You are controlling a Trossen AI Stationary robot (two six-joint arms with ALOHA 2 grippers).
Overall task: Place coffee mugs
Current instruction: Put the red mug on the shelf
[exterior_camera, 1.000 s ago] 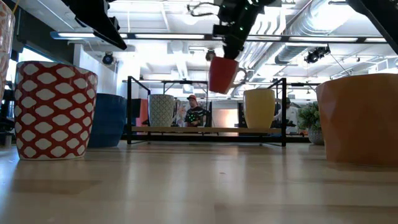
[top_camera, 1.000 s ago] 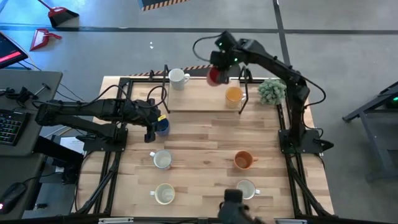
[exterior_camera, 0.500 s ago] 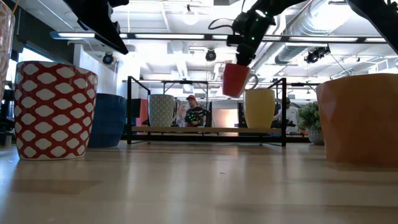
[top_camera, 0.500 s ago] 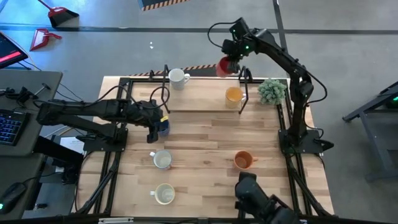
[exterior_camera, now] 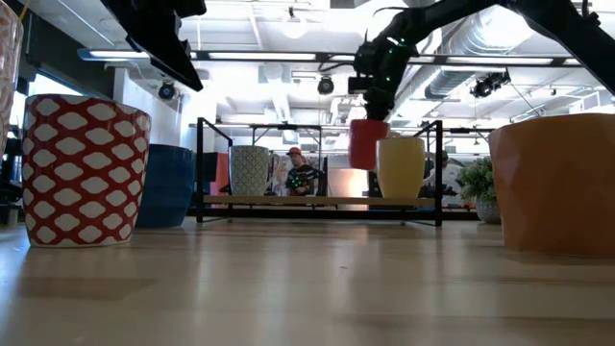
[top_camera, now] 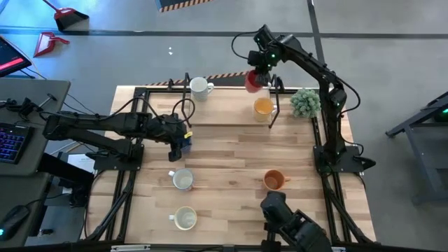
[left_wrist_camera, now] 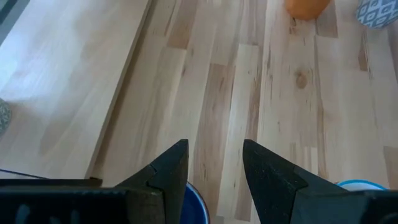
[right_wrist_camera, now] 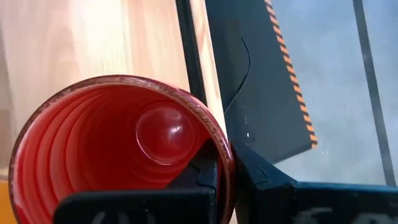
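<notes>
The right tool [top_camera: 256, 75] gripped the red mug [top_camera: 253, 80] at upper centre, while the left tool [top_camera: 176, 140] stood open over the blue mug [top_camera: 183, 143].

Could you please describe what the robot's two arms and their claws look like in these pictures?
Both arms are dark, nearly black, built of slim jointed segments with black cables looping alongside. The right arm shows a small green light near its wrist. The left claw has two dark, wedge-shaped fingers tapering to blunt tips. The right claw has matte black, angular fingers.
</notes>
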